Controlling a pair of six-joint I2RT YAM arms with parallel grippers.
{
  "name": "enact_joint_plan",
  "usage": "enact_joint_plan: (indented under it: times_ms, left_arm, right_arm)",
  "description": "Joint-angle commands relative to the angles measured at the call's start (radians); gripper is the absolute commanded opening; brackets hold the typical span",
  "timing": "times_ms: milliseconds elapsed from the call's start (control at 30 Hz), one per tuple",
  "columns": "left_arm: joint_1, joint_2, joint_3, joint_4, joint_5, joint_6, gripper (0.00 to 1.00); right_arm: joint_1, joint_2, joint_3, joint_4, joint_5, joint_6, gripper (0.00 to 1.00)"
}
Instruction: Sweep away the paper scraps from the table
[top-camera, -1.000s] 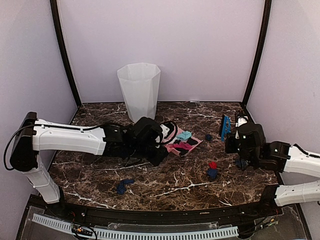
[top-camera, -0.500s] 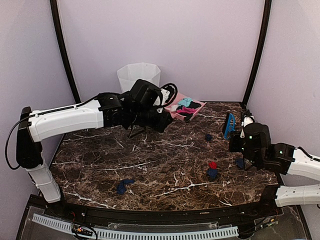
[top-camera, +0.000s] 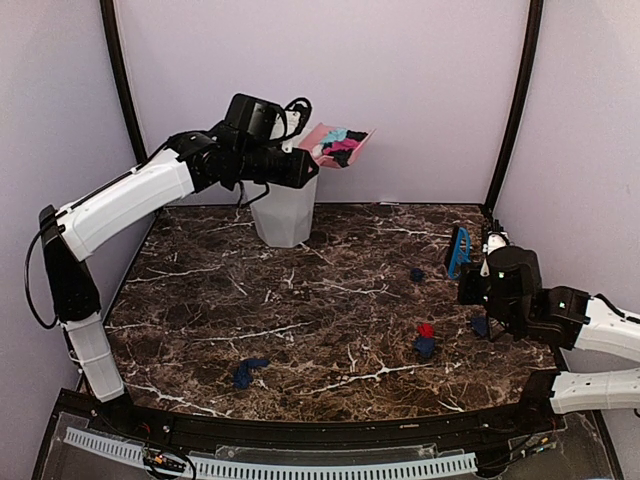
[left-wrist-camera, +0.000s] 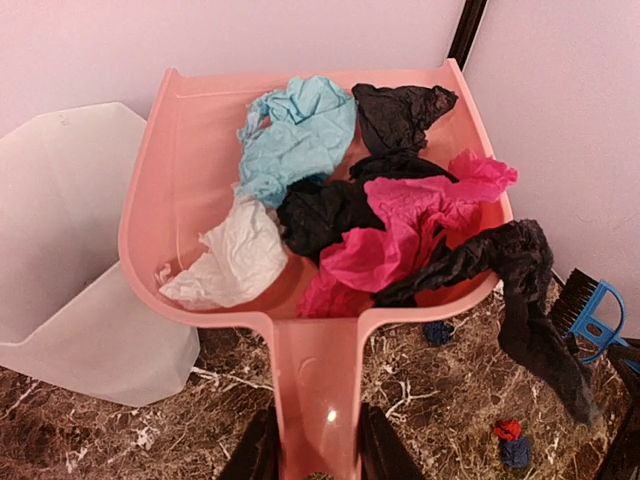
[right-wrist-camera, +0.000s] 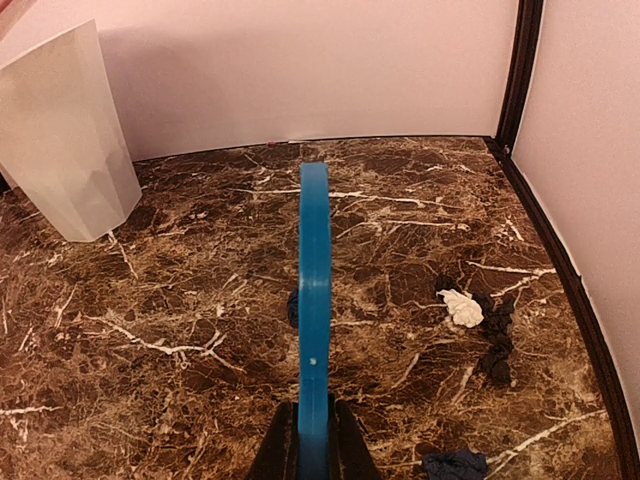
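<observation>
Left end effector (left-wrist-camera: 318, 455) is clamped on the handle of the pink dustpan (left-wrist-camera: 165, 200), held high beside the white bin (top-camera: 283, 215)! The pan carries a heap of paper scraps (left-wrist-camera: 300, 140) in teal, white, black and magenta, and one long black scrap (left-wrist-camera: 540, 310) droops over the rim on the right. The smart play, I'd say: centre the pan's front lip over the bin's opening first, then tip slowly so that dangler drops inside. What's in the bin, I can't tell. More wads lie on the worktop (top-camera: 330, 310): a navy wad (top-camera: 248, 371) near the front, a red-and-navy pair (top-camera: 425, 340) to the right. Right end effector (right-wrist-camera: 313, 440) grips the blue brush (right-wrist-camera: 314, 280), held still well above the worktop.
</observation>
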Motion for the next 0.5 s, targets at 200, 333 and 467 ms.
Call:
enact_joint_plan:
  times_ms: [200,333,467]
  left_arm:
    - [0.141,0.046,0.137,0.007,0.193,-0.064,0.0]
    - [0.192,0.087,0.183,0.014,0.283,-0.1,0.0]
    - [0.224,0.116,0.217,0.048,0.335,-0.148,0.0]
  right_arm:
    - [-0.009,0.002,-0.007,0.037,0.0,-0.001,0.0]
    - [-0.009,0.009,-0.006,0.041,-0.002,-0.003,0.0]
    - [-0.009,0.018,-0.005,0.045,-0.005,-0.005,0.0]
